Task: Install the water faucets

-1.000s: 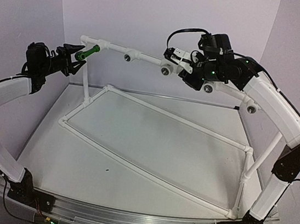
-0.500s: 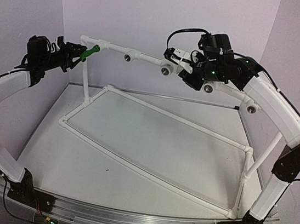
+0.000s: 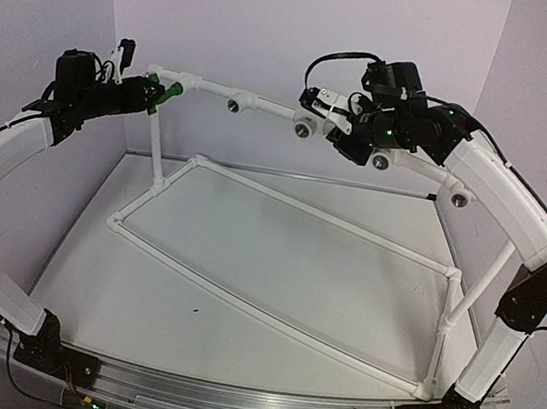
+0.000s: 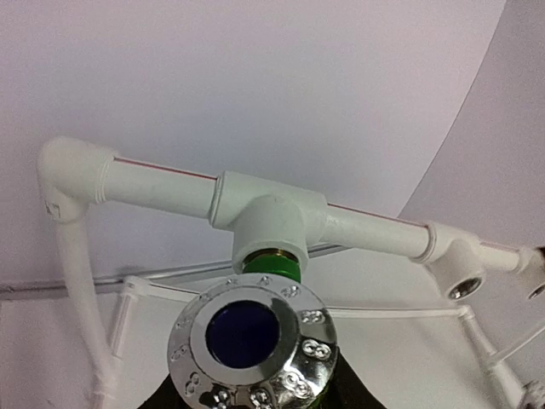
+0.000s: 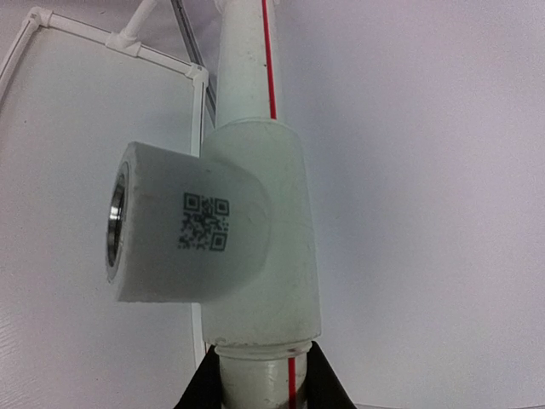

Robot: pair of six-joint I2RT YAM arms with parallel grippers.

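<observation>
Water faucet (image 3: 170,90) sits in the upper left of the overhead view, its green body poking out of the first tee fitting (image 3: 185,80) at the left end of the raised white pipe (image 3: 258,105). The left gripper (image 3: 149,97) reaches in from the left edge, its dark fingers pinched in on the faucet's shiny round end. In the left wrist view that silver disc with a dark blue centre fills the bottom middle. The green collar is up against the tee's socket, with a sliver of brass thread showing between them.

Further right along the pipe, a middle tee fitting (image 3: 233,104) faces forward with an open socket. Right of centre, the right gripper (image 3: 318,110) has its jaws closed narrowly on the pipe, one finger on each side, just beside a labelled tee fitting (image 5: 204,230). That tee's metal-ringed socket points to the left of the right wrist view. Below, the lower pipe frame (image 3: 284,198) rests on the white table (image 3: 276,265).
</observation>
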